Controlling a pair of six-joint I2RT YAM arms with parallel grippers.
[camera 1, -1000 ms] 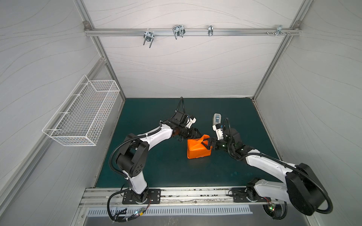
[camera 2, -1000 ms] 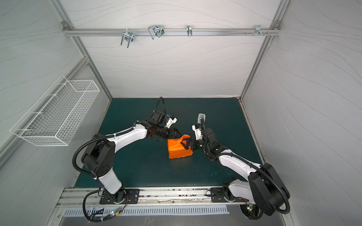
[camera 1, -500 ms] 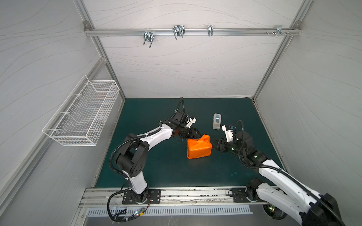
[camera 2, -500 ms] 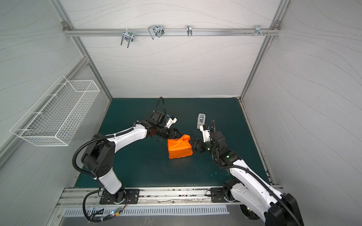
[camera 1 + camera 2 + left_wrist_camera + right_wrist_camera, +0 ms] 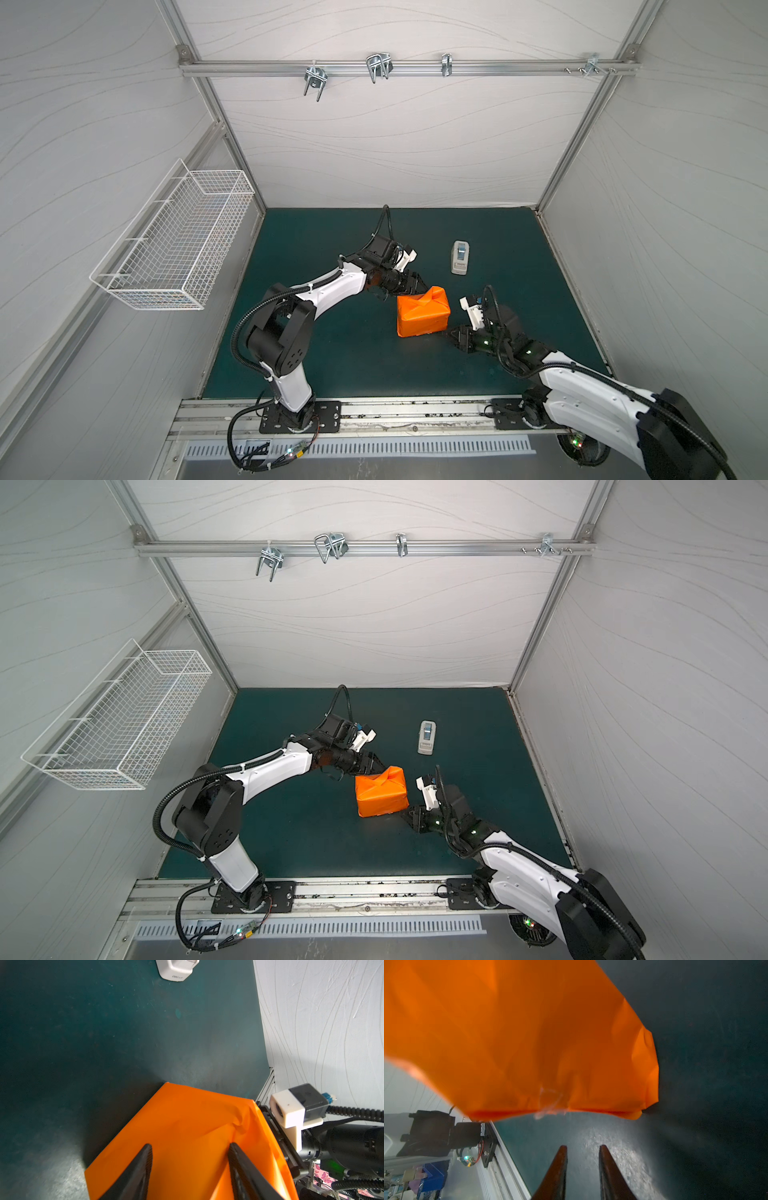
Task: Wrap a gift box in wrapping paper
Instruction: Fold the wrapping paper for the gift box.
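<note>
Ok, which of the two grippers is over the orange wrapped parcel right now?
The left gripper: its spread fingers lie over the wrapping paper. The right gripper points at bare mat, short of the paper.

One wrapping paper parcel [image 5: 423, 312], one tape dispenser [image 5: 460, 257], one wire basket [image 5: 178, 249], two robot arms [image 5: 328, 287] [image 5: 582, 383]

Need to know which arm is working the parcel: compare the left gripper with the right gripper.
The left gripper has its jaws spread wide; the right gripper's stand close together. The left gripper rests against the wrapping paper; the right gripper sits short of it, over bare green mat. Both have dark tapered fingers.
</note>
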